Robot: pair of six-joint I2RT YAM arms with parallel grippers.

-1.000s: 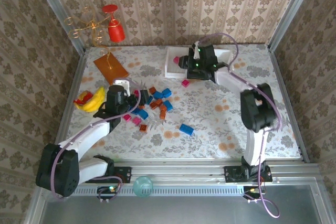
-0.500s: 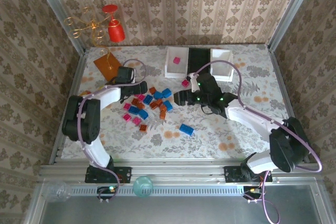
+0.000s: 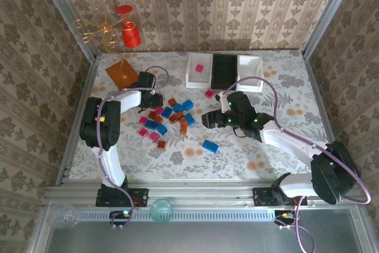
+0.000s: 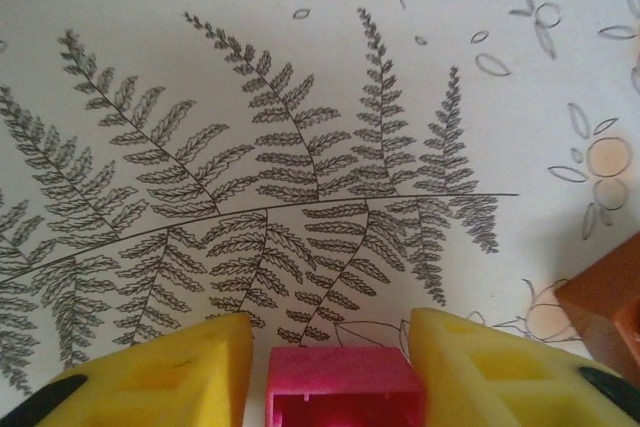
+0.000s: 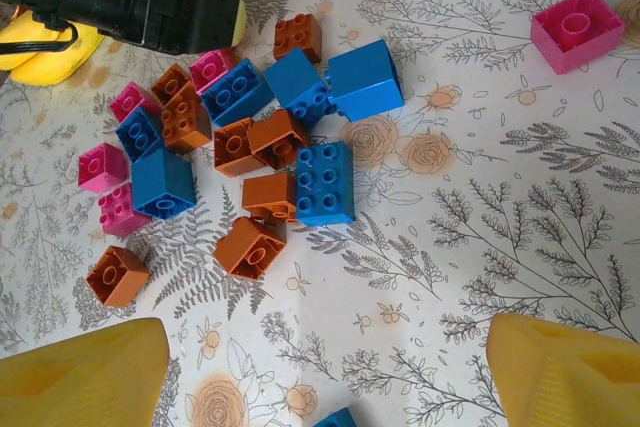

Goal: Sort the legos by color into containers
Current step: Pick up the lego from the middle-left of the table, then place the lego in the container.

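I am working in a small lab test cell, not a home: aluminium posts [image 3: 65,10] hold wallpaper panels [image 3: 225,10] around the patterned worktop [image 3: 249,146], with a mounting rail [image 3: 201,194] at the bottom edge.

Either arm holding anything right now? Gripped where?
Pink brick sits between the left jaws, flanked on two opposite sides; firm grip cannot be told. Right jaws open, empty.

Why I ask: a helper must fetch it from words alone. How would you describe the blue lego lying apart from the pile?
On the floral table, find the heap of pink, blue and brown-orange legos left of centre. Look from it toward the arms' bases and a little right: the blue lego lies there alone, touching no brick, unlike the blue ones packed in the heap.
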